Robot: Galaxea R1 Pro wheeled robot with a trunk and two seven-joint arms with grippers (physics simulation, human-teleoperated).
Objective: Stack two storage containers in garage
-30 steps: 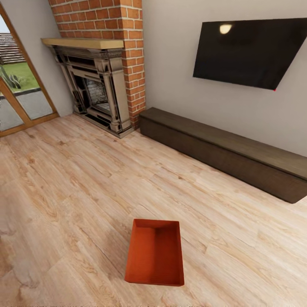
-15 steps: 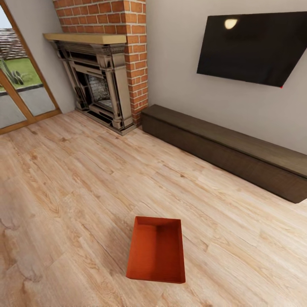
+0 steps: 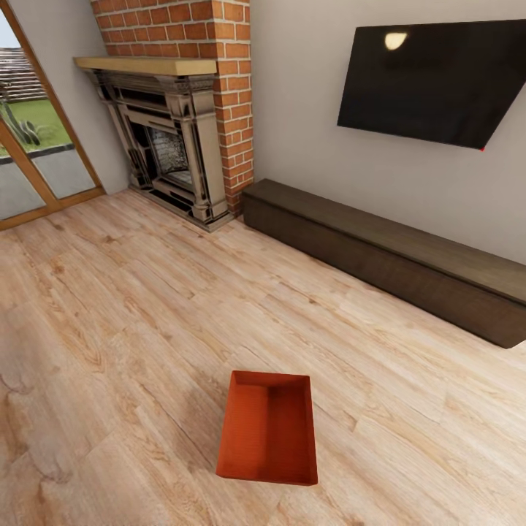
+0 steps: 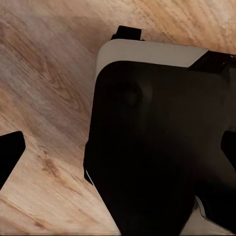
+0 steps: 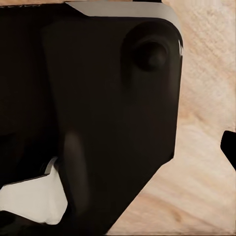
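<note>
Red-orange bin sits alone on my wood plank floor, lots of room around. My grippers are open and empty.

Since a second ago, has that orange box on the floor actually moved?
No. The storage container keeps its place on the same floor planks; the fireplace and everything else shifted together, so the camera moved, not the box.

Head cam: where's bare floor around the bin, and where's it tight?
Bare wood floor runs wide between the red-orange bin, the fireplace and the glass door. Another bare strip lies between the bin and the low dark bench. Tightest is the corner where the bench meets the fireplace.
</note>
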